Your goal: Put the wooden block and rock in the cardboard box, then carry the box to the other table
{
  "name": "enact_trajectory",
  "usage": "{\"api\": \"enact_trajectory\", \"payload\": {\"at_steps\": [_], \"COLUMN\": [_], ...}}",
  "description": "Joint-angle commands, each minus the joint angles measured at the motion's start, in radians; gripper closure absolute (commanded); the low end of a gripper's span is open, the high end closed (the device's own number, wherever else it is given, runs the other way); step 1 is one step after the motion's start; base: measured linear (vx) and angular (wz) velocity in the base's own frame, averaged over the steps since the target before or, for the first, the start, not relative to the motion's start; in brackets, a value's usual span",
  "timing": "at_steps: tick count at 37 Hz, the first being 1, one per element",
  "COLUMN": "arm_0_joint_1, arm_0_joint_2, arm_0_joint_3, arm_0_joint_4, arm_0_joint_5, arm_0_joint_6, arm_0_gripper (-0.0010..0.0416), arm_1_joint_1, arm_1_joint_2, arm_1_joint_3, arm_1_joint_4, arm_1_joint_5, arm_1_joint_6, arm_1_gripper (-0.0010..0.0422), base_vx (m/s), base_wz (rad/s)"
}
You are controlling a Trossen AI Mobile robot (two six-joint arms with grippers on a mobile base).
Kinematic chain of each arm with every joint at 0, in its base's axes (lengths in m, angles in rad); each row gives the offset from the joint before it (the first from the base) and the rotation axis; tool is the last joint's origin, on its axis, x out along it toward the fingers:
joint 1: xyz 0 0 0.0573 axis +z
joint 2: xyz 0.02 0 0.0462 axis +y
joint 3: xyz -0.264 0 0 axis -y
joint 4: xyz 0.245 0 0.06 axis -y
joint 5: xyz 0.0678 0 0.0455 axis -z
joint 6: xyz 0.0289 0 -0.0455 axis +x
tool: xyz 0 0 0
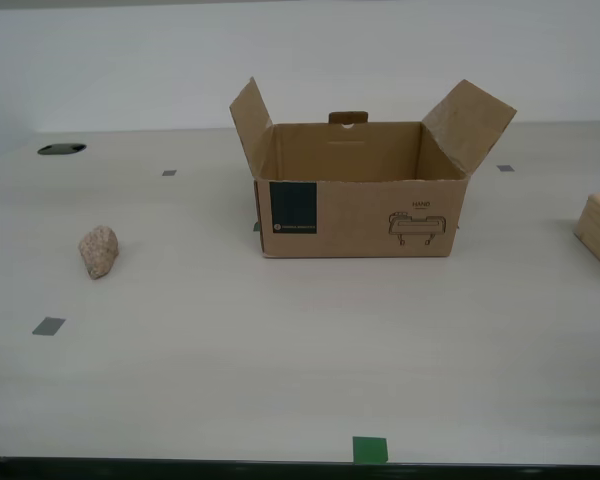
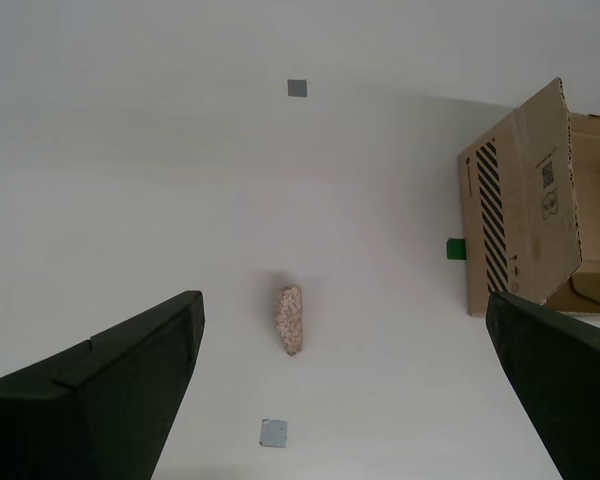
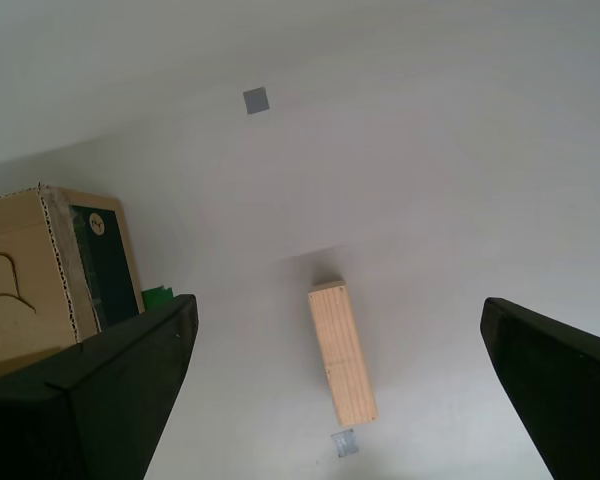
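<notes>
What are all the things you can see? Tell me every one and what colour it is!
cardboard box: one, brown with a dark teal label, open and empty, standing mid-table.
rock: one, pinkish-beige, on the table toward the exterior view's left, apart from the box.
wooden block: one, pale tan, lying on the table at the exterior view's right edge.
grey tape squares: several, scattered on the table.
green tape squares: one at the table's near edge, another beside the box.
dark hole: one, far corner at the exterior view's left.
table: one, off-white.
my first gripper: black, open above the block.
my second gripper: black, open above the rock.
</notes>
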Motion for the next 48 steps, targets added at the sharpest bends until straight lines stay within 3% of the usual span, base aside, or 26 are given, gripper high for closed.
{"api": "enact_trajectory", "payload": {"at_steps": [1,15,26,30,39,45,48], "arm_0_joint_1": [0.000,0.000,0.000,0.000,0.000,0.000,0.000], "arm_0_joint_2": [0.000,0.000,0.000,0.000,0.000,0.005,0.011], "arm_0_joint_3": [0.001,0.001,0.001,0.001,0.001,0.001,0.001], "arm_0_joint_4": [0.000,0.000,0.008,0.013,0.014,0.016,0.015], "arm_0_joint_5": [-0.004,-0.004,-0.004,-0.003,-0.003,-0.003,-0.003], "arm_0_joint_6": [0.004,0.004,-0.005,-0.032,-0.032,-0.034,-0.053], "arm_0_gripper": [0.0010,0.0009,0.0010,0.0010,0.0012,0.0012,0.0012], "arm_1_joint_1": [0.000,0.000,0.000,0.000,0.000,-0.001,-0.001], "arm_1_joint_2": [0.000,0.000,0.003,0.028,0.136,0.187,0.210], "arm_1_joint_3": [0.001,0.001,0.000,0.000,0.001,0.000,0.001], "arm_1_joint_4": [-0.001,-0.008,-0.013,-0.031,-0.042,-0.037,-0.035], "arm_1_joint_5": [0.003,0.003,0.002,0.002,0.001,-0.056,-0.074], "arm_1_joint_6": [0.003,0.030,0.003,-0.001,0.000,0.000,0.000], "arm_1_gripper": [0.0025,0.0025,0.0025,0.0025,0.0025,0.0025,0.0025], "base_vx": [0.000,0.000,0.000,0.000,0.000,0.000,0.000], "base_wz": [0.000,0.000,0.000,0.000,0.000,0.000,0.000]}}
